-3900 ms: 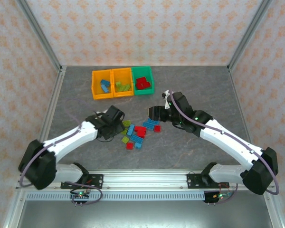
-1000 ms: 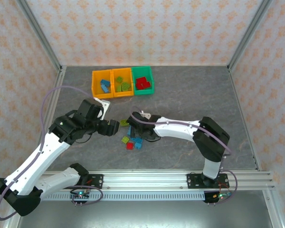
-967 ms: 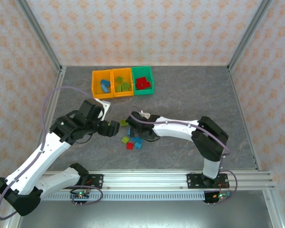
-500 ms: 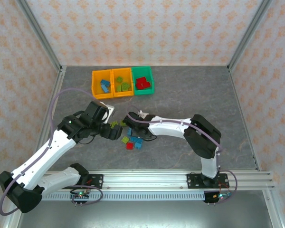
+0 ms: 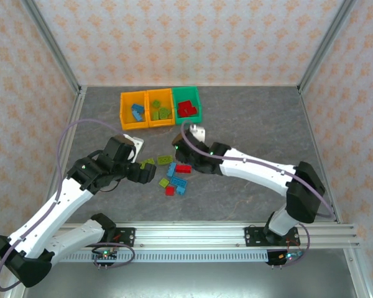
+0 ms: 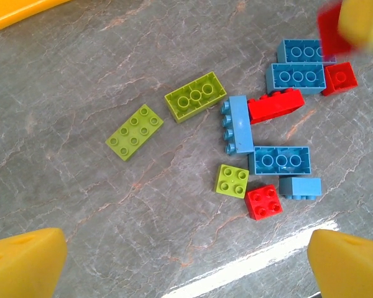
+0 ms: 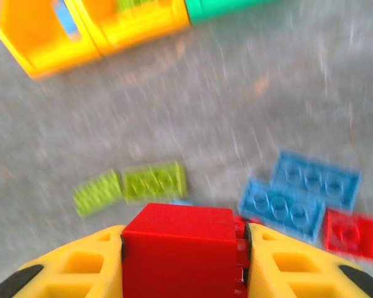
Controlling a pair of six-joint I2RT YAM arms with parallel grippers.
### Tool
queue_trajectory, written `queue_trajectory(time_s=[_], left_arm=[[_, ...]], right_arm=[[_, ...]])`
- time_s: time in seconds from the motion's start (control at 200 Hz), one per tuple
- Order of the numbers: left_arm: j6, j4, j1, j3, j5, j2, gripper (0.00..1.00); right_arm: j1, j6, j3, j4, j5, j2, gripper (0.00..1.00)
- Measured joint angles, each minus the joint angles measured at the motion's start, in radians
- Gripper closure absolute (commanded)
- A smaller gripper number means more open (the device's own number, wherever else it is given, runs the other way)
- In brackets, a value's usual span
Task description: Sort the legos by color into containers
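My right gripper (image 7: 181, 248) is shut on a red lego (image 7: 180, 254) and hangs above the loose pile; in the top view it (image 5: 179, 148) is just below the bins. The same red lego shows blurred at the left wrist view's upper right (image 6: 328, 31). My left gripper (image 6: 186, 273) is open with bare table between its fingers, left of the pile (image 5: 148, 172). Loose legos lie there: a lime plate (image 6: 134, 131), a lime brick (image 6: 195, 97), a red brick (image 6: 275, 105), blue bricks (image 6: 282, 160). The containers stand in a row: orange-yellow (image 5: 124, 112), orange-yellow (image 5: 150, 107), green (image 5: 198, 104).
The left orange-yellow bin holds two blue legos (image 5: 137, 112), the middle one lime legos (image 5: 161, 113), the green one red legos (image 5: 186, 108). Metal frame posts (image 5: 67, 155) and patterned walls close in the grey table (image 5: 261, 118), whose right half is free room.
My right gripper has come up out of the pile with the red lego and moved toward the bins, its arm swinging out to the right. My left gripper has drifted slightly.
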Motion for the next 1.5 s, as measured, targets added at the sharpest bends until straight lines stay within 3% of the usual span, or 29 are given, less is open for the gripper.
queue_trajectory(time_s=[0.135,0.355,0.48,0.606,0.811,0.911,0.991,1.196,1.331,1.496], left_arm=[[0.0,0.011,0.021,-0.011,0.001,-0.002,0.0],[0.001,0.024,0.046,-0.037,0.008,-0.006,0.0],[0.001,0.027,0.05,-0.037,0.016,-0.006,0.0],[0.004,0.027,0.066,-0.037,0.02,-0.006,0.0],[0.008,0.032,0.072,-0.037,0.025,-0.005,0.0],[0.007,0.034,0.072,-0.037,0.029,-0.001,0.0],[-0.004,0.033,0.072,-0.036,0.043,0.011,0.01],[-0.11,0.076,0.066,-0.026,0.101,0.098,0.12],[-0.164,0.164,0.017,-0.028,0.103,0.184,0.18],[-0.187,0.264,-0.037,-0.028,0.105,0.375,0.3]], right_arm=[[-0.153,-0.101,0.146,0.071,0.002,0.089,0.61],[-0.355,-0.212,0.637,0.071,-0.062,0.538,0.63],[-0.402,-0.229,0.934,-0.002,-0.122,0.781,0.6],[-0.423,-0.238,1.145,-0.088,-0.178,0.944,0.42],[-0.42,-0.243,1.23,-0.18,-0.218,0.983,0.36],[-0.418,-0.251,1.189,-0.204,-0.24,0.927,0.36],[-0.418,-0.259,1.056,-0.209,-0.273,0.806,0.35],[-0.415,-0.3,0.51,-0.106,-0.415,0.282,0.34],[-0.389,-0.319,0.183,-0.031,-0.462,-0.064,0.29],[-0.314,-0.317,-0.14,0.007,-0.472,-0.356,0.28]])
